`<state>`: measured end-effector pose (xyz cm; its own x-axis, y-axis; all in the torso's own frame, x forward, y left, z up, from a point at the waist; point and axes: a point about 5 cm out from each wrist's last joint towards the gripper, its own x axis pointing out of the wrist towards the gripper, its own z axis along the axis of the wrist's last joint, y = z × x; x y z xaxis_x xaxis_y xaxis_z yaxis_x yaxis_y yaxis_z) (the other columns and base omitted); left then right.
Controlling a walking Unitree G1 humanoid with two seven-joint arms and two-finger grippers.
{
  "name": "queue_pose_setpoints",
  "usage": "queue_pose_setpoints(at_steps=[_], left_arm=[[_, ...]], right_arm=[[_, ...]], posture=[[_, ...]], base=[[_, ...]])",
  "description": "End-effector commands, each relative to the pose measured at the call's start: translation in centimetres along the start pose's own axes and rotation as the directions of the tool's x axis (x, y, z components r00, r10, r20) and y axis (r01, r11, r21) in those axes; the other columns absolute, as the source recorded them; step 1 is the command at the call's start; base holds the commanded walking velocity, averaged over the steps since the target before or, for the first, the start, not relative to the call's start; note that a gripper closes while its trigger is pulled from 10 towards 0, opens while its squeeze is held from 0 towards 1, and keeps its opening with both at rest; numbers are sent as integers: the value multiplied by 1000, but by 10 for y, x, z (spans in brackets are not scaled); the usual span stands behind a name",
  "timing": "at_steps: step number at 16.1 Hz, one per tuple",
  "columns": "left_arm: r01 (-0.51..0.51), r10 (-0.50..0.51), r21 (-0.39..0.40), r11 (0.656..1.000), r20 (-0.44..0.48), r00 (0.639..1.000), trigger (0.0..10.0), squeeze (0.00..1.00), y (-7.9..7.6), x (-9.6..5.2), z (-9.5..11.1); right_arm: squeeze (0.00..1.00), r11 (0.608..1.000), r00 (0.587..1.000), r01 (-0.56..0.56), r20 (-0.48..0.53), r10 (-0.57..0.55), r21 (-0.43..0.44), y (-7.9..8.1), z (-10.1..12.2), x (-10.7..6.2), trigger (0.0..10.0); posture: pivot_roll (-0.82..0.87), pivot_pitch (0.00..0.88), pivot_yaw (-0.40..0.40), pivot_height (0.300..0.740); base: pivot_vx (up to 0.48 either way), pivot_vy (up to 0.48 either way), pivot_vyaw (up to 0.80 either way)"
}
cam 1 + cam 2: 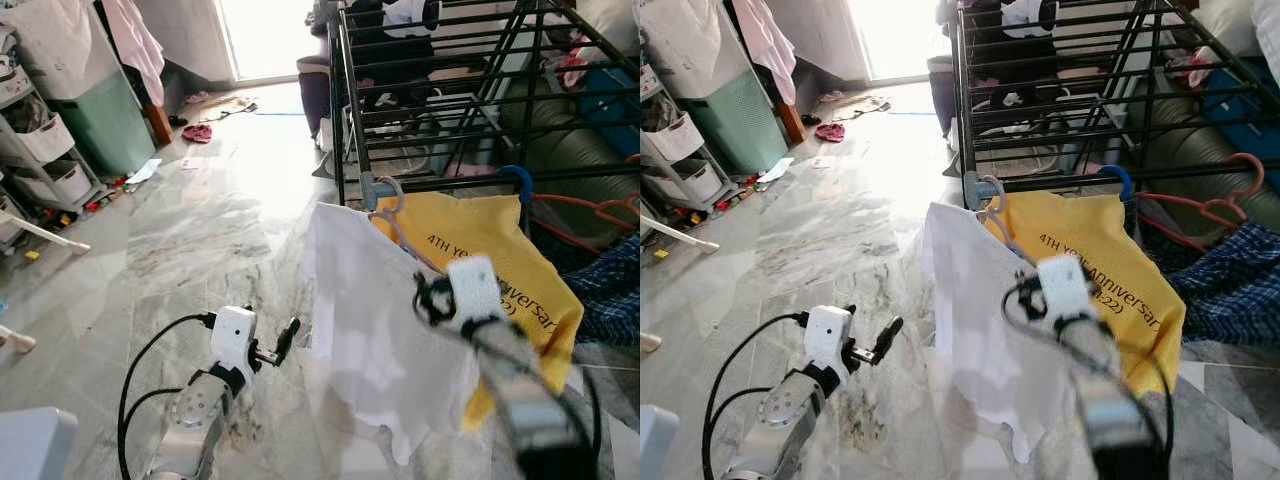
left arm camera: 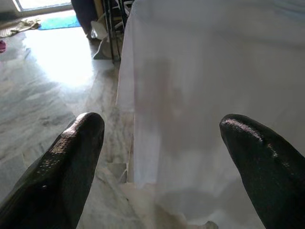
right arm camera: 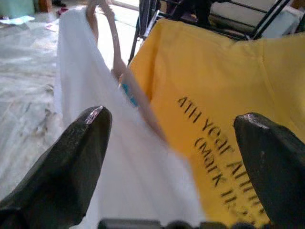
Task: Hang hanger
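Hanger [image 1: 392, 215], pale pink, hooks over the lowest bar of the black drying rack [image 1: 440, 100] and carries a white garment [image 1: 375, 330], just beside a yellow printed T-shirt [image 1: 500, 255] on a blue hanger [image 1: 517, 178]. Right gripper [image 3: 174, 143] hovers near the white garment's shoulder, jaws spread, holding nothing. Left gripper [image 2: 162, 157] faces the garment's lower edge above the marble floor [image 1: 200, 240], jaws released.

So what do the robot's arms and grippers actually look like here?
Both arms are silver metal with a white block at the wrist and black cables looping alongside. The left gripper and right gripper each have two long black fingers with rounded, slightly textured tips.
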<state>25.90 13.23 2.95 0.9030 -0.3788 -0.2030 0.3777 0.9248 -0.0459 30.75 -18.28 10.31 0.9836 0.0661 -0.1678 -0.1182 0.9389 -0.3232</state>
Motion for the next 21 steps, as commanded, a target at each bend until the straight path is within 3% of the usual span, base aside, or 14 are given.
queue_pose_setpoints(at_steps=[1,5,7,12,13,14,18,21], left_arm=[[7,-7,-1,1000,-2,1000,10000,0,1,-1,1],[42,-42,-20,999,9,999,10000,0,-3,-2,3],[141,-136,-74,987,79,988,10000,0,-11,-5,12],[374,-358,-96,923,145,922,10000,0,-27,-12,32],[403,-389,-90,911,142,910,10000,0,-29,-13,33],[418,-405,-83,905,138,904,10000,0,-29,-13,34],[399,-392,-65,915,98,915,10000,0,-27,-10,30],[398,-392,-64,915,88,916,10000,0,-27,-10,27]], right_arm=[[0,1000,1000,-19,-7,19,6,-6,6,12,10000],[0,984,982,-175,-82,173,-22,-7,14,37,10000],[0,976,968,-219,-129,216,-10,-9,13,46,10000],[0,956,937,-291,-191,291,26,-5,9,57,10000],[0,954,934,-299,-196,299,32,-2,8,59,7294],[0,952,933,-304,-194,304,34,0,8,60,0],[0,960,938,-267,-205,280,90,3,10,66,0],[0,963,941,-258,-207,268,75,3,9,67,0]], posture=[[-188,0,97,740],[-182,0,98,740],[-179,0,95,740],[-164,0,86,740],[-164,0,87,740],[-166,0,89,740],[-165,0,91,740],[-162,0,92,740]], base=[[0,0,0],[0,0,0],[0,0,0],[0,0,0],[0,0,0],[0,0,0],[0,0,0],[0,0,0]])
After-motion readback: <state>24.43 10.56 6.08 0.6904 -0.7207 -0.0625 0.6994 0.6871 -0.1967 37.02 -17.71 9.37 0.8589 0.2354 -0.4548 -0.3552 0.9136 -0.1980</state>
